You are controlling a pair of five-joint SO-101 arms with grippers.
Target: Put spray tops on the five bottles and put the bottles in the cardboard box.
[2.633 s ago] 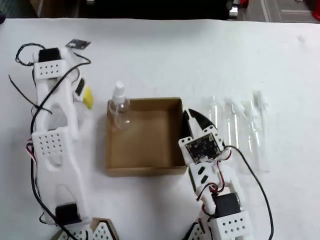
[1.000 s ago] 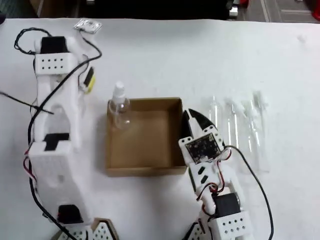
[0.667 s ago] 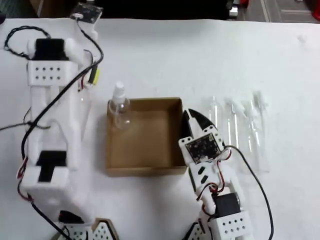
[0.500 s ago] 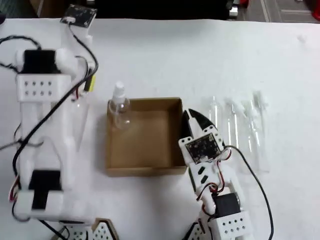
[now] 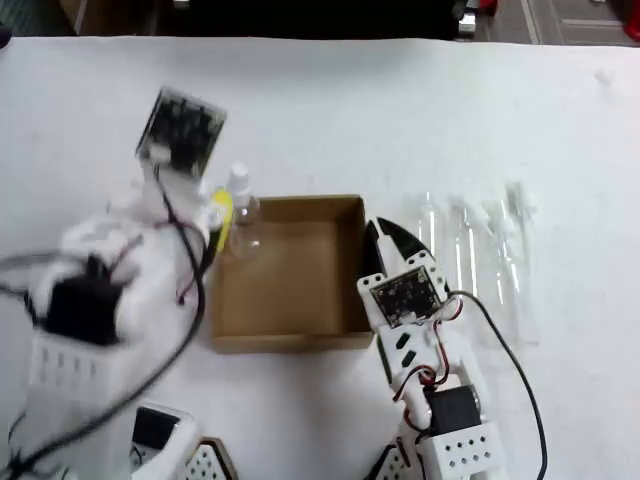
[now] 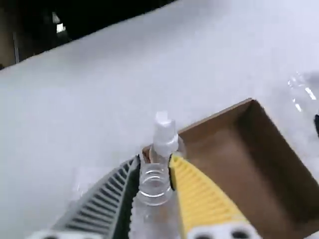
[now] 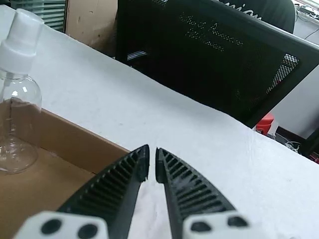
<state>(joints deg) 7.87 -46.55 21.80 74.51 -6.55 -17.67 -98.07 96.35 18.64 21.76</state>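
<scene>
Left wrist view, left claw [image 6: 154, 162]: around an open bottle [image 6: 155, 181]; clamped or not, I cannot tell.
Capped bottle: upright in the box [image 5: 285, 341], far-left corner.
Right claw [image 5: 386, 236]: clenched, empty, beside the box.
Remaining: three bottles [image 5: 470, 262] lying on the surface [image 5: 400, 110].

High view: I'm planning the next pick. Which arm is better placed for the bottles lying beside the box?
Right. The right gripper sits shut and empty between the cardboard box and the lying bottles; the left gripper, across the box, holds a bottle.
</scene>
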